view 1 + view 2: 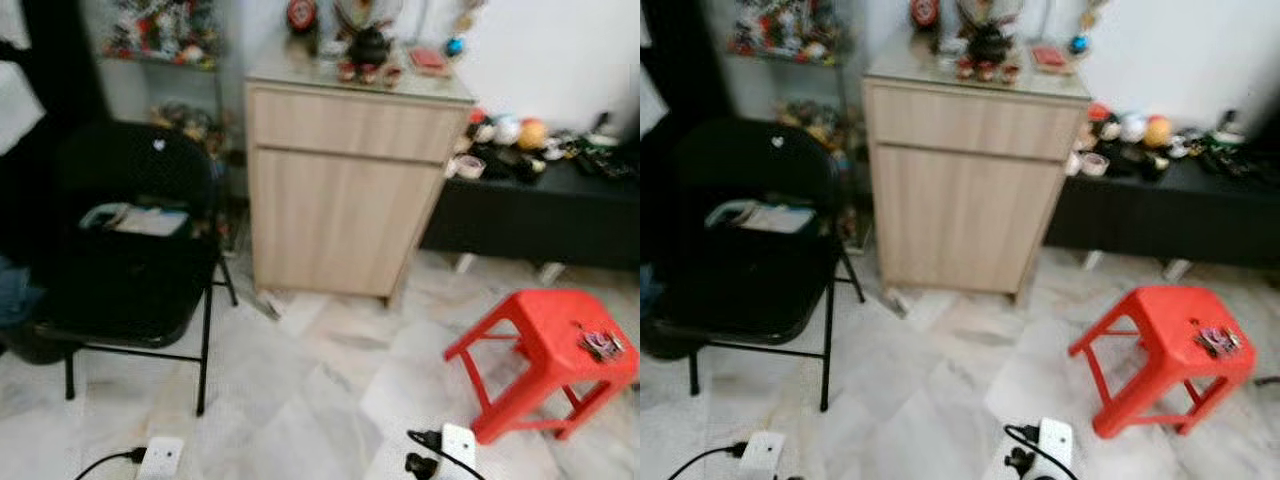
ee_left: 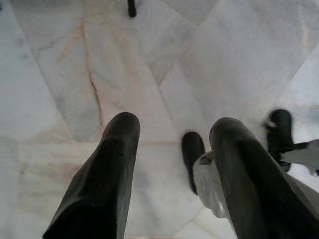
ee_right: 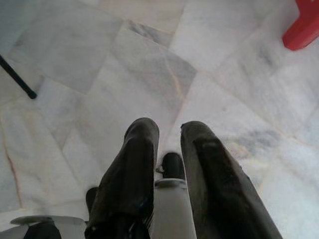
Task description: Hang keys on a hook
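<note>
Both hands hung low over the marble floor (image 1: 320,400) & held nothing. Our left hand (image 2: 172,134) had its two black fingers spread, w/ floor showing between them. Our right hand (image 3: 169,137) had a smaller gap, so a bit open too.

We saw the keys (image 1: 602,344) lying on top of the red stool (image 1: 545,350), near its far right edge. They looked like a small bunch, but the pic was too blurry to tell a ring from a tag. The stool stood off to our right, in front of the low black bench (image 1: 540,215) full of small toys. A wood cabinet (image 1: 340,190) stood in the middle & a black folding chair (image 1: 130,250) on our left. We could not spot a hook anywhere yet.

We think the keys would be light, hard & jingly, and they may slide on the smooth plastic top. They lie flat, so a pinch from above on the thickest clump, or on the ring if we find one, seems best. We'd need to walk closer 1st, since the stool was well apart from both hands.
</note>
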Motion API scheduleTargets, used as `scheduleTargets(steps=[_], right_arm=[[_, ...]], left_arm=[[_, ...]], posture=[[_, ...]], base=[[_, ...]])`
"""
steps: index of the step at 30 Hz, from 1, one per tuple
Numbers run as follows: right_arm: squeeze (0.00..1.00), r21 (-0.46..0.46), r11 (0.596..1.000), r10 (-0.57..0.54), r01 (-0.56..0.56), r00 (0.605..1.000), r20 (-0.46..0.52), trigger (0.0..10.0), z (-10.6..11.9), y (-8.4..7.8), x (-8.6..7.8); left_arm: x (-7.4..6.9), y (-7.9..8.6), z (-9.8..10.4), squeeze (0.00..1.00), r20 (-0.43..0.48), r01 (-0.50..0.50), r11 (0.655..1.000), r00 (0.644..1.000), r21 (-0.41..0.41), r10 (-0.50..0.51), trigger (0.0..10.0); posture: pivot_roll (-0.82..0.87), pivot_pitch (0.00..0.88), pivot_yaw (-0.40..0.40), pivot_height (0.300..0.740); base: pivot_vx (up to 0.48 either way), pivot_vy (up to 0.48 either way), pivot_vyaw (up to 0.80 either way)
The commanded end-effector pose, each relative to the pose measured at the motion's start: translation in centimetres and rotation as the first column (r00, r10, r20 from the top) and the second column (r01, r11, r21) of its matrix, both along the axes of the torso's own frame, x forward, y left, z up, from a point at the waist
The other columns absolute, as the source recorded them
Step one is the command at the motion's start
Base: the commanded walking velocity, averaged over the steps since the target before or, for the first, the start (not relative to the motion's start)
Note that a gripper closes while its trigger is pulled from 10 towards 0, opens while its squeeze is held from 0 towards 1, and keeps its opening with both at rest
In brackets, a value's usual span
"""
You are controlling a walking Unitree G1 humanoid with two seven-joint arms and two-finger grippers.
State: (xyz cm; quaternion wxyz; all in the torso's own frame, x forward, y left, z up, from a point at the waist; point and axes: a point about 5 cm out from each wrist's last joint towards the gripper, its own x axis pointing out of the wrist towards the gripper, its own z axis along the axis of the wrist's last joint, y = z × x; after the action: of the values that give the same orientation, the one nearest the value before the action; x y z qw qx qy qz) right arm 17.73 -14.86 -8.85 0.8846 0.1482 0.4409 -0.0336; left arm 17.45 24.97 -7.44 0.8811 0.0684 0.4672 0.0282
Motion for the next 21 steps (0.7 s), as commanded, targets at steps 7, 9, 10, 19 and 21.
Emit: scheduleTargets(steps=[7, 9, 10, 19, 21], right_arm=[[0.00, -0.048, 0.999, 0.021, -0.022, 0.999, -0.034, 10.0, -0.1, -0.5, -0.1], [0.00, -0.039, 0.999, 0.008, -0.010, 0.999, -0.035, 10.0, -0.1, -0.4, -0.2], [0.00, -0.035, 0.999, 0.001, -0.003, 0.999, -0.035, 10.0, -0.2, -0.4, -0.2], [0.00, -0.024, 1.000, -0.014, 0.014, 0.999, -0.030, 10.0, -0.1, -0.2, 0.0], [0.00, -0.031, 0.999, -0.016, 0.015, 1.000, -0.026, 10.0, 0.0, -0.3, 0.1]], left_arm=[[0.4, -1.9, -0.3, 0.00, 0.009, 0.030, 0.999, 1.000, -0.016, -0.029, 10.0], [0.5, -2.1, -0.3, 0.00, 0.010, 0.037, 0.999, 0.999, -0.018, -0.037, 10.0], [0.6, -2.1, -0.3, 0.00, 0.011, 0.039, 0.999, 0.999, -0.019, -0.039, 10.0], [0.9, -2.2, -0.1, 0.00, 0.023, 0.040, 0.999, 0.999, -0.020, -0.040, 10.0], [1.0, -2.2, -0.1, 0.00, 0.024, 0.041, 0.999, 0.999, -0.022, -0.041, 10.0]], posture=[[0.06, 0.000, -0.051, 0.740], [0.07, 0.000, -0.049, 0.740], [0.07, 0.000, -0.049, 0.740], [0.07, 0.000, -0.053, 0.740], [0.07, 0.000, -0.054, 0.740]], base=[[0.000, -0.412, 0.00], [0.000, -0.414, 0.00], [0.000, -0.412, 0.00], [0.000, -0.415, -0.60], [0.000, -0.416, 0.00]])
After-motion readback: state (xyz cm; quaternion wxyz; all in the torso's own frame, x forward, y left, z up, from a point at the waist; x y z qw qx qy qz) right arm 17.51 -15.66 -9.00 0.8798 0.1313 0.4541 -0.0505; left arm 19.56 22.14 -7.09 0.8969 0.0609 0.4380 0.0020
